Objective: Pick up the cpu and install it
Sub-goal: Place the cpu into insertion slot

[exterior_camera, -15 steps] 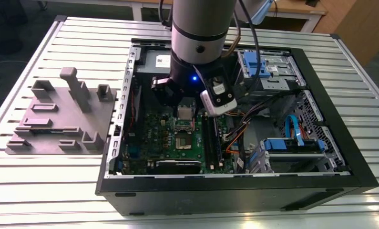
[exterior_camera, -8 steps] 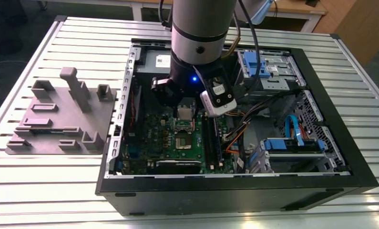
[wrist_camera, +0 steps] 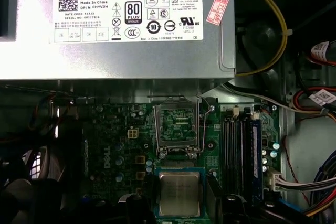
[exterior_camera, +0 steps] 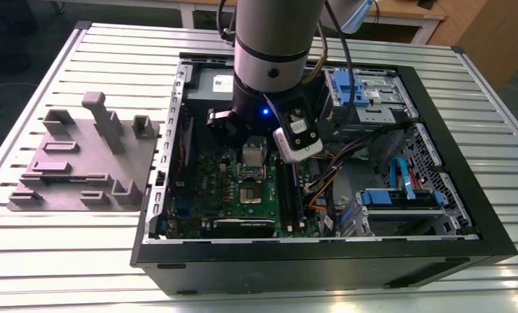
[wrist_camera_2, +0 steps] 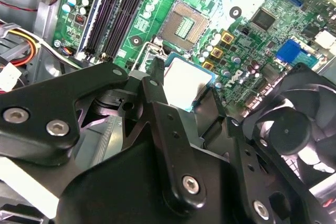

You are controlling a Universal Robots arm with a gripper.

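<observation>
Gripper [wrist_camera_2: 185, 92] is closed on the cpu [wrist_camera: 179, 193], fingers at opposite edges. The chip is held over the motherboard [wrist_camera: 121, 145], just beside the open socket [wrist_camera: 178, 124], inside the computer case [exterior_camera: 328, 254].

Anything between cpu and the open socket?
In the first wrist view, between the cpu and the socket: just its metal frame edge and bare green motherboard.
</observation>
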